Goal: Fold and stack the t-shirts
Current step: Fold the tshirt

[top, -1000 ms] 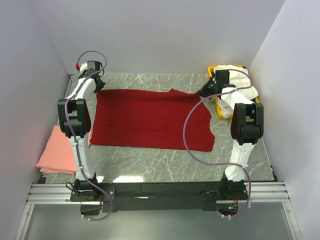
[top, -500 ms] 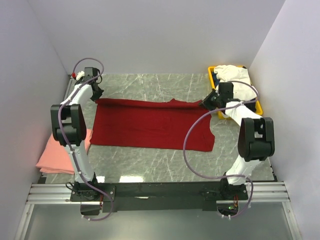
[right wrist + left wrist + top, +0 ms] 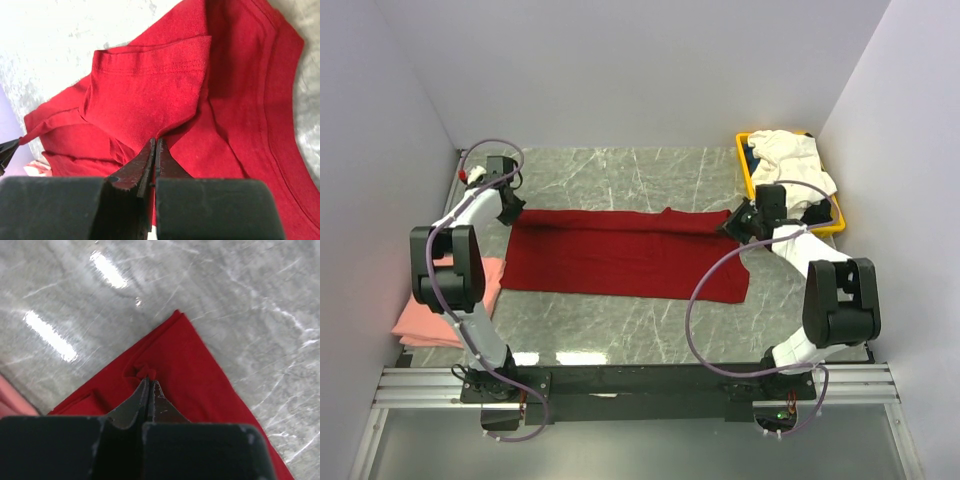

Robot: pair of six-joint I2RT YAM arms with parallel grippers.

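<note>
Far-left side of the tabletop (image 3: 620, 170) first: left gripper (image 3: 148, 383) pinched fully closed on a small pucker of the dark red t-shirt (image 3: 620, 255), right at the shirt's far left corner. No gap between the fingers, cloth bunched up at the tips.

Over toward the right edge, right gripper (image 3: 154, 143) squeezed just as tight. A fold of the same red cloth nipped between its tips, close beside a sleeve hem with the stitching plain to see. Layers of red doubled over one another around that grip.

Dark red t-shirt stretched wide across the middle of the table as a long band, running left to right. Near edge flat on the marble, sleeve bump along the far edge a little right of centre.

Salmon-pink t-shirt (image 3: 425, 315) folded at the left edge, toward the near left corner, partly hidden behind the left arm. Touching the red one or only beside it: cannot tell.

White t-shirt (image 3: 790, 155) heaped in the yellow bin (image 3: 741, 158) at the far right corner, draped over the rim.
</note>
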